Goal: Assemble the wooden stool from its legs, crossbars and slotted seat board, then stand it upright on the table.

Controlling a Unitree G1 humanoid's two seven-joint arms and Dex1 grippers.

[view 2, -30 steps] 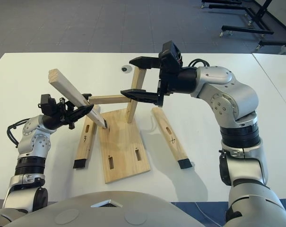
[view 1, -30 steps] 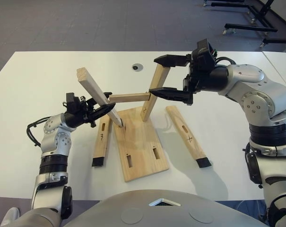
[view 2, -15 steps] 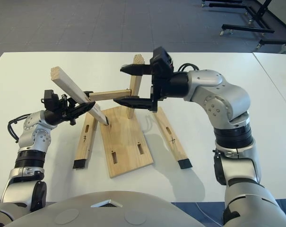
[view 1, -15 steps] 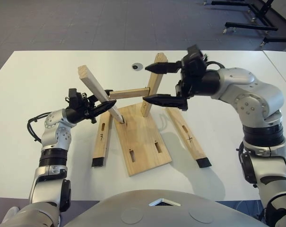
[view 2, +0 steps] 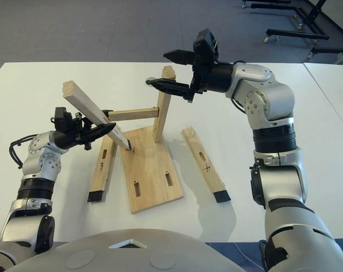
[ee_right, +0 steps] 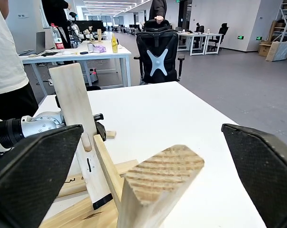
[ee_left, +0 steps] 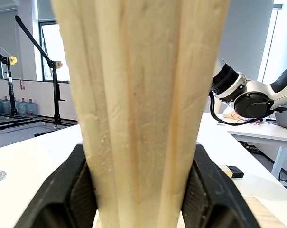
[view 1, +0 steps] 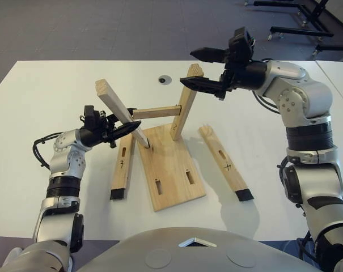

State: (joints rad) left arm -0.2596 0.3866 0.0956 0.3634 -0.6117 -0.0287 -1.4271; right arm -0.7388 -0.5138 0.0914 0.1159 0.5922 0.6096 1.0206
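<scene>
Right wrist view: pincer point(ee_right: 152, 129) nr leg point(ee_right: 158, 176)

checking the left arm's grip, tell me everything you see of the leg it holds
The leg is a pale, plain wooden bar with a square-cut top and a dark tip at the bottom. It leans steeply, top toward the robot's left, with the dark end at a slot in the seat board. The left gripper is shut on its lower half. A crossbar meets it near the middle.
</scene>
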